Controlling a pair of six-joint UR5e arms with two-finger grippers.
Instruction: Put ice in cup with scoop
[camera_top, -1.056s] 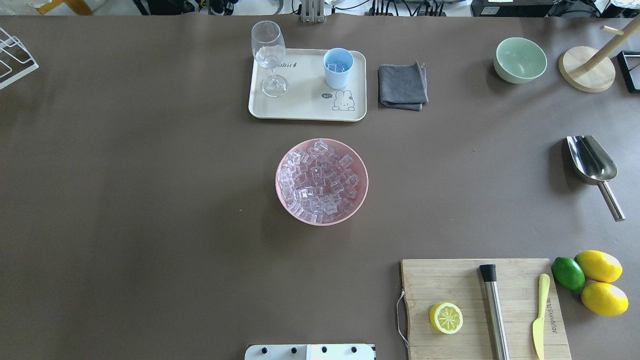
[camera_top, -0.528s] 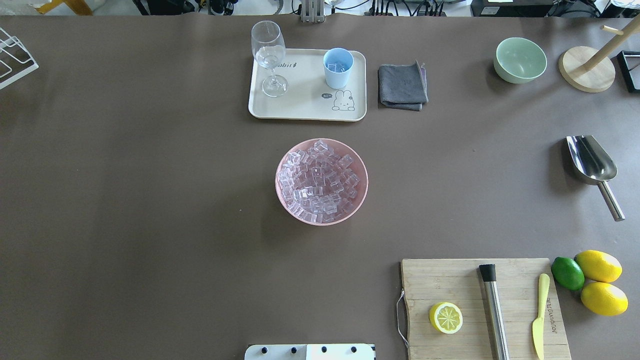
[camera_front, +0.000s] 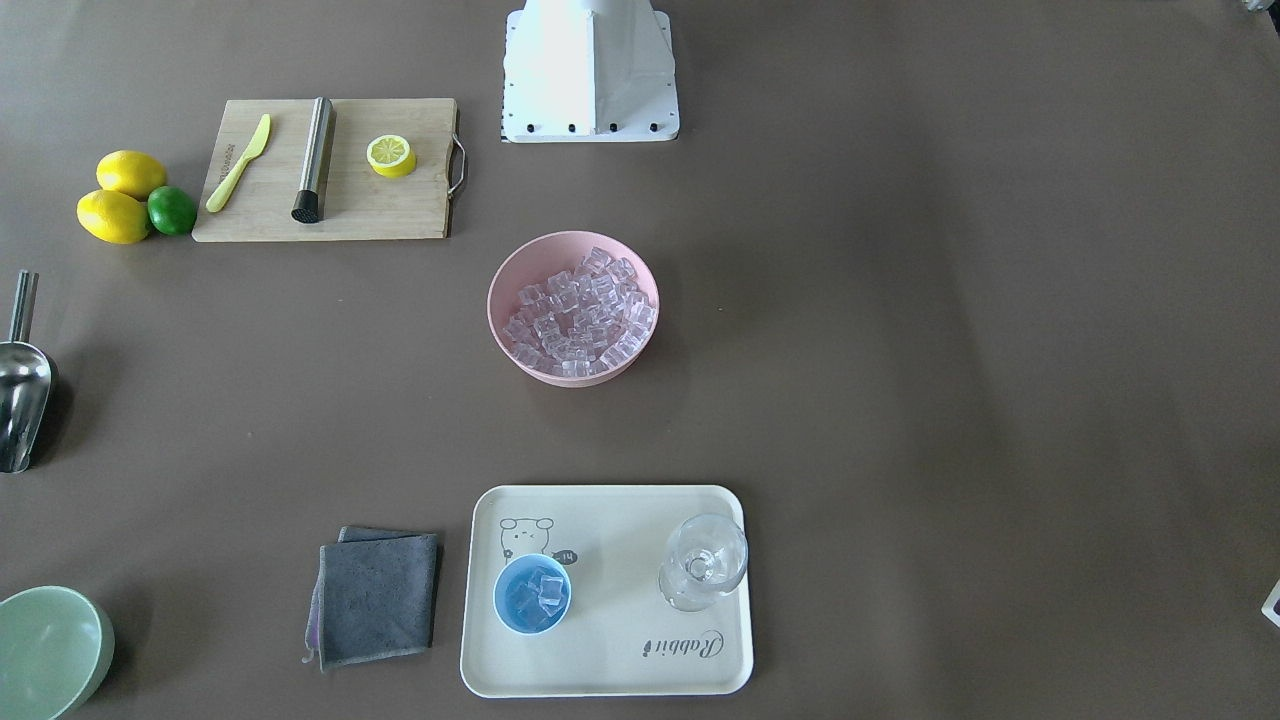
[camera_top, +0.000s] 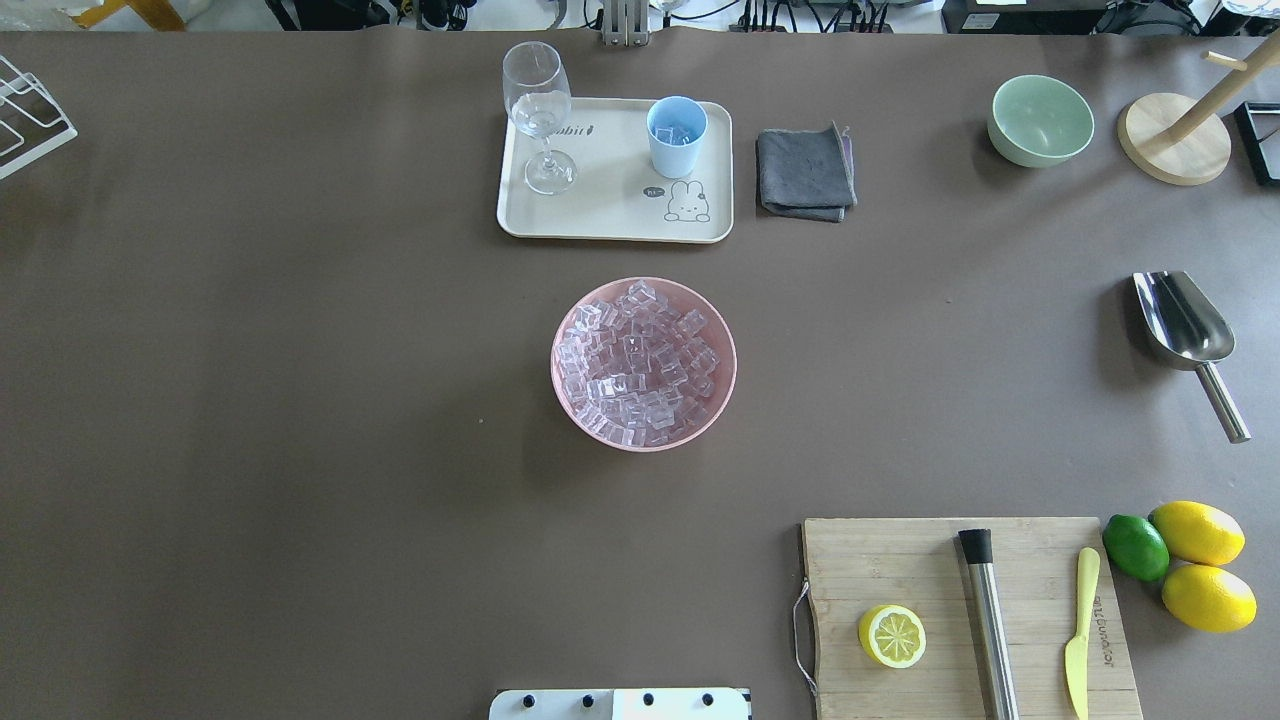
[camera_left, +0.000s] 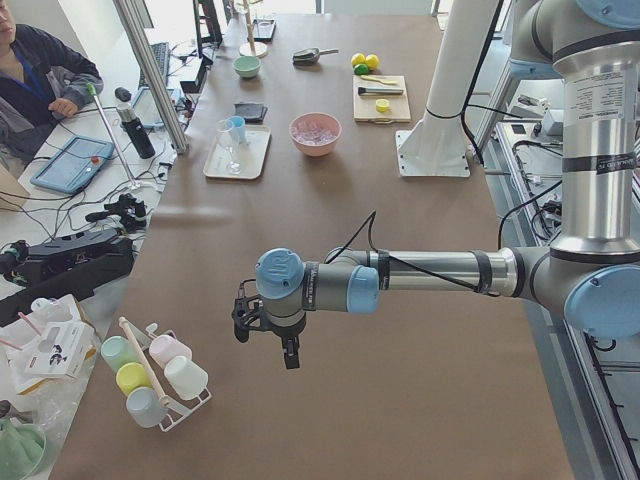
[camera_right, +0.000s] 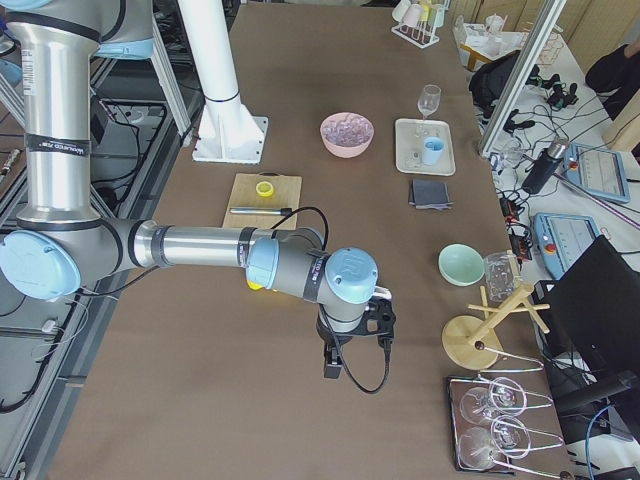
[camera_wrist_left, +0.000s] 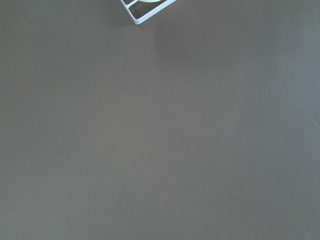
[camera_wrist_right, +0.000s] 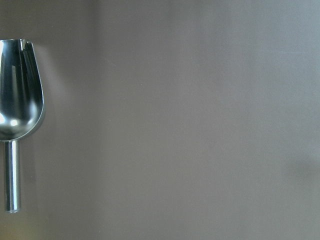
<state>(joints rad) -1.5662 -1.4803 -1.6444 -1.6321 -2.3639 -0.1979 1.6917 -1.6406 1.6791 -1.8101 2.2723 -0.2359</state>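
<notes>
We see scoop (camera_top: 1183, 322) lying flat on table (camera_top: 300, 400), far on robot's right, handle toward robot, nothing touching it. Ice (camera_top: 637, 362) fills pink bowl (camera_top: 643, 447) mid-table. Few cubes sit in light-blue cup (camera_top: 676, 140), upright on cream tray (camera_top: 610, 215) beside wine glass (camera_top: 538, 110). Left gripper (camera_left: 243, 322) and right gripper (camera_right: 383, 320) hang over bare table. Whether fingers are apart or together, we cannot tell.

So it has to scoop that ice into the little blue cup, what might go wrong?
The scoop looks about as wide as the cup, so ice may spill onto the tray. The wine glass stands close beside the cup and could get knocked. The scoop's round handle lies flat on the table, so a grip might slip.
</notes>
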